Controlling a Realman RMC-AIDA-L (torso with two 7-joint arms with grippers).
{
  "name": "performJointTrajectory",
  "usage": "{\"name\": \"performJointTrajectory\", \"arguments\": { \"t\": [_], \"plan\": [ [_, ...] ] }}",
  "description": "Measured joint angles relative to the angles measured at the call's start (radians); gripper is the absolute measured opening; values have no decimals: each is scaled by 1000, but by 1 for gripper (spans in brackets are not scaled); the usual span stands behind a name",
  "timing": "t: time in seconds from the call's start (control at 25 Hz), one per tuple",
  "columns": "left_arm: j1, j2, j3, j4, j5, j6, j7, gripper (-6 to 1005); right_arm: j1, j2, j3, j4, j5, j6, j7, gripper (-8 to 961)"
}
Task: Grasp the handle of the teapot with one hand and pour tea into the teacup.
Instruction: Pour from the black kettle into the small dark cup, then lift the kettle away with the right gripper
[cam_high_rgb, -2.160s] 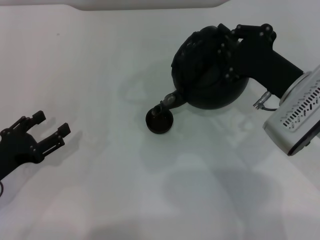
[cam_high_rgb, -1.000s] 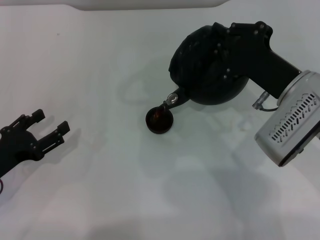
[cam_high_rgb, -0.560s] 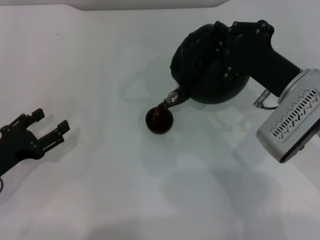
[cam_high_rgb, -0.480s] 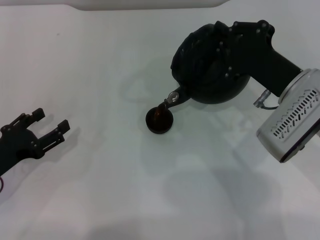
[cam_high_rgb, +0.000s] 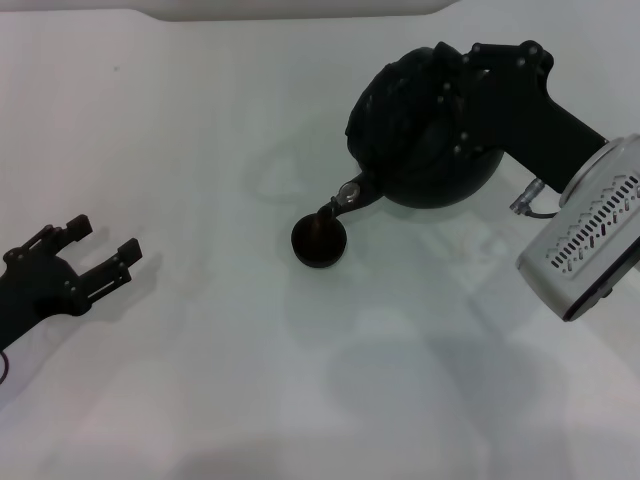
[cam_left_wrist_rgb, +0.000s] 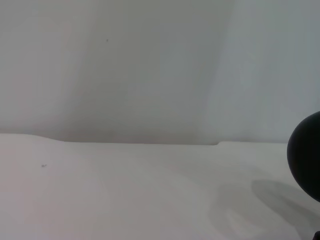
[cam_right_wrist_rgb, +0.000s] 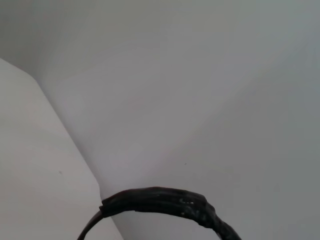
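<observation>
Head view, round black teapot, tiny bowl-shaped teacup

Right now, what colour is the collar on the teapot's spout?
Metal grey, against the black teapot; the collar shows best in the head view.

Right gripper clamps the handle atop the teapot; left gripper rests, fingers apart, well left of the teapot.
</observation>
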Motion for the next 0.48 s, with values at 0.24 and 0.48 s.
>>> {"name": "performJointTrajectory", "arguments": {
  "t": [0.24,0.48],
  "plan": [
    [0,0,0,0,0,0,0,833,1,0,0,3,4,-1,0,96],
    [-3,0,0,0,0,1,0,834,5,-2,0,18,43,-4,1,96]
  ]
}}
